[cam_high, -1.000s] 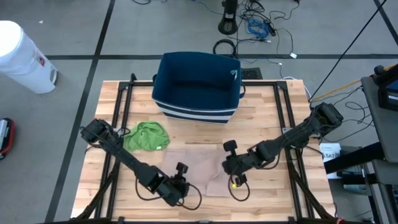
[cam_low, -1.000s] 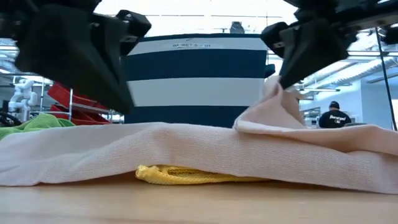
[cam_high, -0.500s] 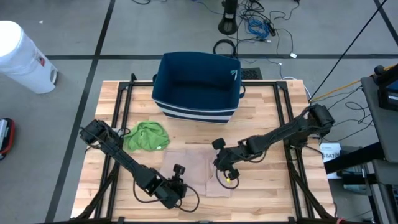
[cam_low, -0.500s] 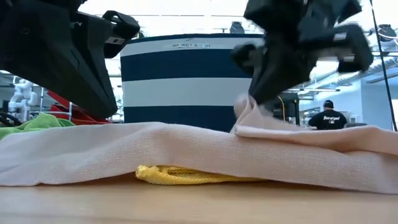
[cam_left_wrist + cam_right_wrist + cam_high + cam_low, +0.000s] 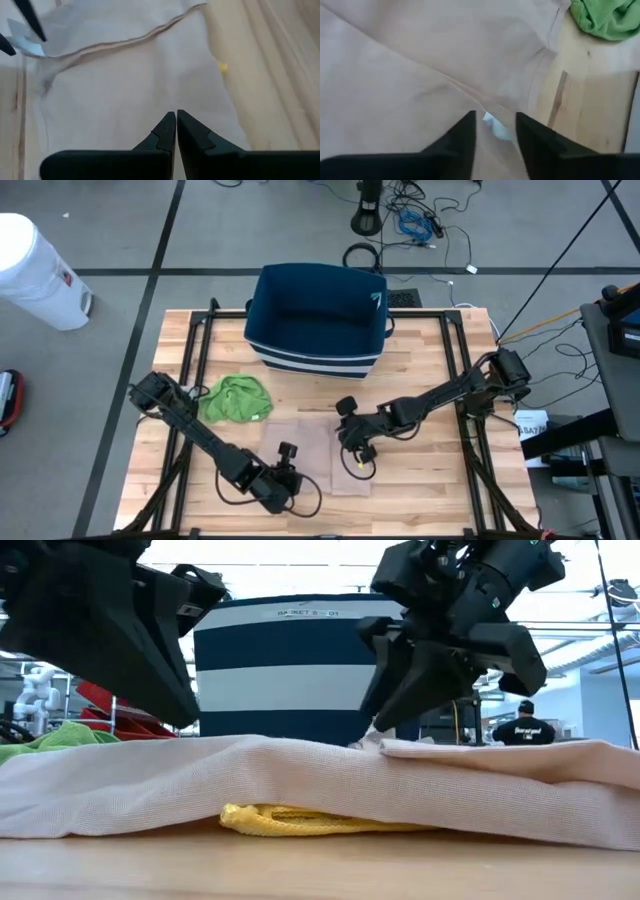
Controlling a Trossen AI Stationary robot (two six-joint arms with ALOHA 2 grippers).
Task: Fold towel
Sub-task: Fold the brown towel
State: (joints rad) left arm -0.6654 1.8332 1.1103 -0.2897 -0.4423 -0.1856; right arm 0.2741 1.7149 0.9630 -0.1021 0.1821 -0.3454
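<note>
A: Report the change at the right tool (image 5: 356, 452).

B: A second ago its two fingers were clamped on a raised corner of the beige towel (image 5: 315, 450), lifted clear of the rest of the cloth. The arm has since travelled left across the tabletop (image 5: 420, 370), carrying that corner over the towel's middle. The fingers now stand apart, with a narrow gap between them (the right wrist view shows cloth through the gap, not pinched in it). Judged state: corner released.

A: Where does the towel lie?

B: Flat at the near middle of the tabletop, in front of the navy striped basket (image 5: 317, 318) and just right of the green cloth (image 5: 236, 398). In the low view the carried layer rests on top of the lower layer as a doubled edge. A yellow item (image 5: 300, 822) shows under the near hem.

A: Left tool (image 5: 283, 485)?

B: Fingers pressed together, holding nothing, at the towel's near left edge (position unchanged over the second).

A: Consequence for the task?

B: One fold appears laid. Likely remaining: withdraw the right tool without dragging the top layer, then check edge alignment.
</note>
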